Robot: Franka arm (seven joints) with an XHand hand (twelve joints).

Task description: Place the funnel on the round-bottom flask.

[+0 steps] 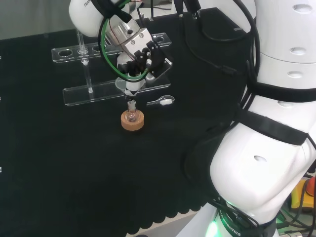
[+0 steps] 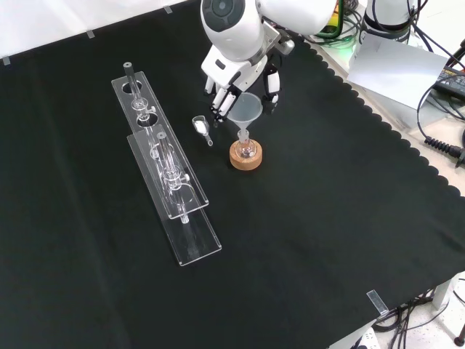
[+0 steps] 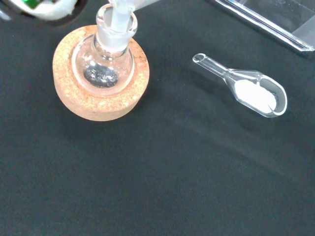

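The black-clothed bench [image 2: 305,240] carries a cork ring [image 2: 245,157], a glass scoop [image 2: 201,127] at its ten o'clock, and a clear rack [image 2: 166,174] at nine.

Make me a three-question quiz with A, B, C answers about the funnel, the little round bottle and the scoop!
1. Where is the funnel's stem?
A. Flat on the cloth
B. In the neck of the round-bottom flask
C. In the rack

2. What colour is the powder in the clear scoop?
A. White
B. Blue
C. Red

3. What is the hand doing?
A. Hanging open, far from everything
B. Pressing on the scoop
C. Holding the funnel with curled fingers

Answers:
1 B: the wrist view shows the stem entering the flask's neck, with the flask on its cork ring.
2 A: the powder looks white.
3 C: in the front view the fingers close round the funnel's rim.
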